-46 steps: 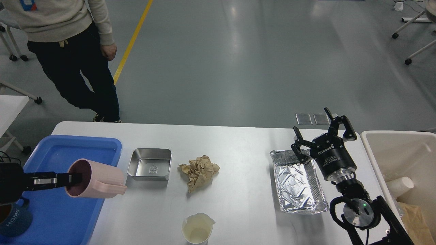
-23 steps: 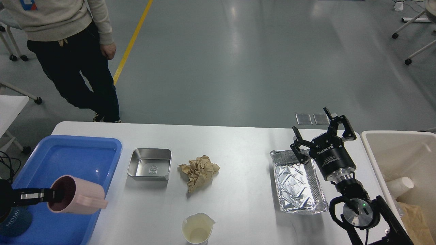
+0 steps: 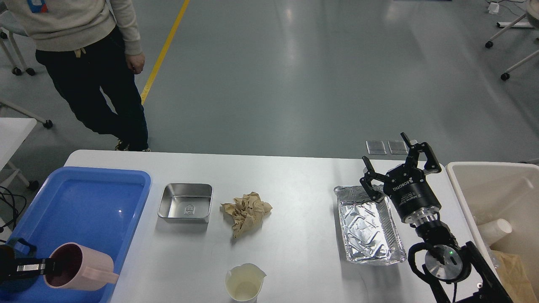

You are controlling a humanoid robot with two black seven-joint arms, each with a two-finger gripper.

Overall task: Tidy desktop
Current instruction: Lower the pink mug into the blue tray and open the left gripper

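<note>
The white desktop (image 3: 294,235) carries a square steel tin (image 3: 185,203), a crumpled brown paper (image 3: 246,212), a cream cup (image 3: 244,283) near the front edge and a foil tray (image 3: 369,224). My left gripper (image 3: 46,267) is shut on the rim of a pink mug (image 3: 80,273), held on its side over the front of the blue tray (image 3: 90,198). My right gripper (image 3: 398,162) is open and empty, raised over the far end of the foil tray.
A beige bin (image 3: 497,198) with a paper cup (image 3: 494,231) and brown paper stands at the right. A dark blue cup (image 3: 12,248) sits in the blue tray's front left. A person (image 3: 84,63) stands beyond the far left corner.
My left gripper has moved the pink mug toward me and to the left, lower over the blue tray's front. The right arm has not moved.
</note>
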